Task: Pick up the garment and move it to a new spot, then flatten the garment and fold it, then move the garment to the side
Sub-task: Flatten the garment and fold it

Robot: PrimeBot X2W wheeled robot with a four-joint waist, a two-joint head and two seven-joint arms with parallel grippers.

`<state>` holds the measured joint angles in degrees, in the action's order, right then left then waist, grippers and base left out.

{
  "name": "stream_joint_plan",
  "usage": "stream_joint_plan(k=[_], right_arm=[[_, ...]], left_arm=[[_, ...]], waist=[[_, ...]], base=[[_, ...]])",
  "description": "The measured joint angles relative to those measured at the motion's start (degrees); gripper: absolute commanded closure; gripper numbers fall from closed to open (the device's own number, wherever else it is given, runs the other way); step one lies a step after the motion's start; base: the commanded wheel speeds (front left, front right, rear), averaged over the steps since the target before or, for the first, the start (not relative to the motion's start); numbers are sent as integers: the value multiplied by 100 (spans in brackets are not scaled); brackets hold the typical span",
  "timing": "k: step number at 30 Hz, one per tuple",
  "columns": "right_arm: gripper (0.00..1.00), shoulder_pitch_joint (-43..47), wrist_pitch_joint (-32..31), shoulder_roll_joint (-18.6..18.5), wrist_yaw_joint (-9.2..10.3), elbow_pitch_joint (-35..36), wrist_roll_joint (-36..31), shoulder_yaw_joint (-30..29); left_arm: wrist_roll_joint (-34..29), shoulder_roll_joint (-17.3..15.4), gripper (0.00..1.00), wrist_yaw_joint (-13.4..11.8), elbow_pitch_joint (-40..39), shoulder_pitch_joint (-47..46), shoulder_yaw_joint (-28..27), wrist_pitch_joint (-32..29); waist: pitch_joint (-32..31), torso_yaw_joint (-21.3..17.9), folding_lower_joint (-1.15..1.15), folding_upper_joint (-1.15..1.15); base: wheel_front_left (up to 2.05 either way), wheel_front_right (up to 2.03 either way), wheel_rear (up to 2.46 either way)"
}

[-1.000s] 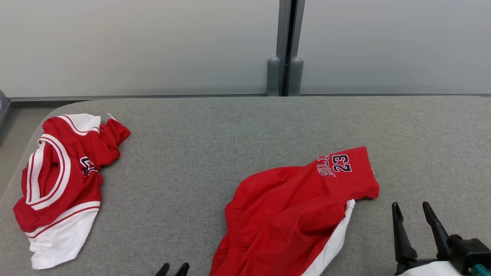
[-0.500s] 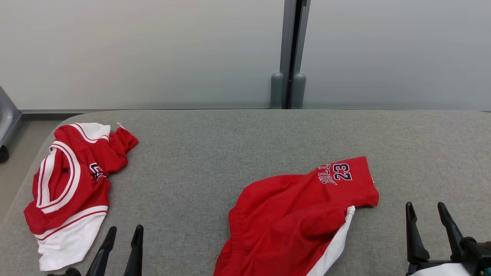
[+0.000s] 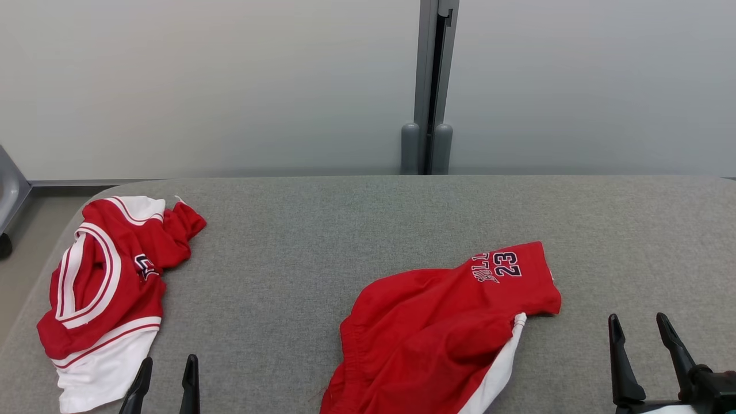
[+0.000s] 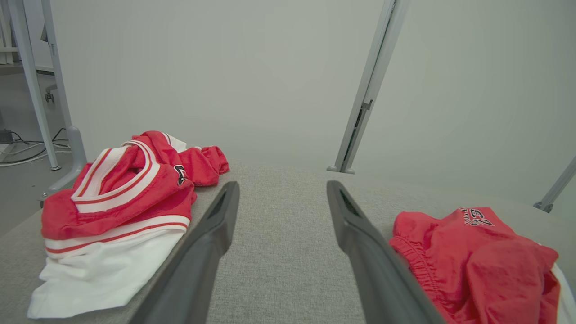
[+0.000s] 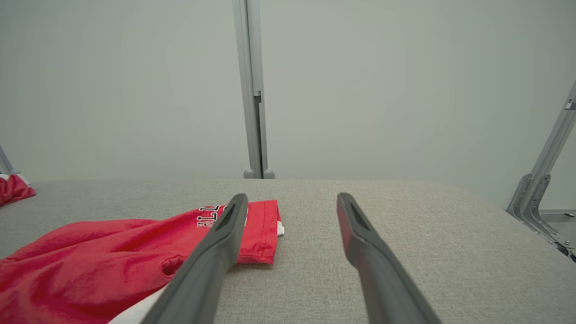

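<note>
Crumpled red shorts [image 3: 437, 328] with a white side stripe and "23" print lie on the grey padded table [image 3: 322, 241], right of centre. They also appear in the left wrist view [image 4: 477, 256] and the right wrist view [image 5: 103, 261]. A rumpled red and white jersey [image 3: 106, 287] lies at the table's left end [image 4: 121, 207]. My left gripper [image 3: 169, 361] is open near the front edge, between the jersey and the shorts, with only bare table between its fingers [image 4: 283, 185]. My right gripper [image 3: 637, 317] is open to the right of the shorts, both fingers clear of the shorts' hem.
A pale wall panel with a grey vertical post [image 3: 428, 86] rises behind the table. The table's rounded left corner drops to the floor [image 3: 23, 253]. Metal frame legs [image 5: 535, 189] stand off the table's right end. Bare grey surface lies between the two garments.
The camera has tilted, so the whole scene sits lower in the picture. My left gripper moved from the bottom centre to the lower left, nearer the jersey. Both garments lie as before.
</note>
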<state>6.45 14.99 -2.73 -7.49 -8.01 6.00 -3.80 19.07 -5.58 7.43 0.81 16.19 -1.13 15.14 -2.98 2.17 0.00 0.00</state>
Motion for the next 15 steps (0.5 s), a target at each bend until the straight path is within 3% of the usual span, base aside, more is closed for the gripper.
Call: stream_joint_plan(k=[15], right_arm=[[0, -105, 0, -1, 0, 192, 0, 170]], left_arm=[[-292, -52, 0, 0, -133, -12, -101, 0]], waist=[[33, 11, 0, 0]], base=[[0, 0, 0]])
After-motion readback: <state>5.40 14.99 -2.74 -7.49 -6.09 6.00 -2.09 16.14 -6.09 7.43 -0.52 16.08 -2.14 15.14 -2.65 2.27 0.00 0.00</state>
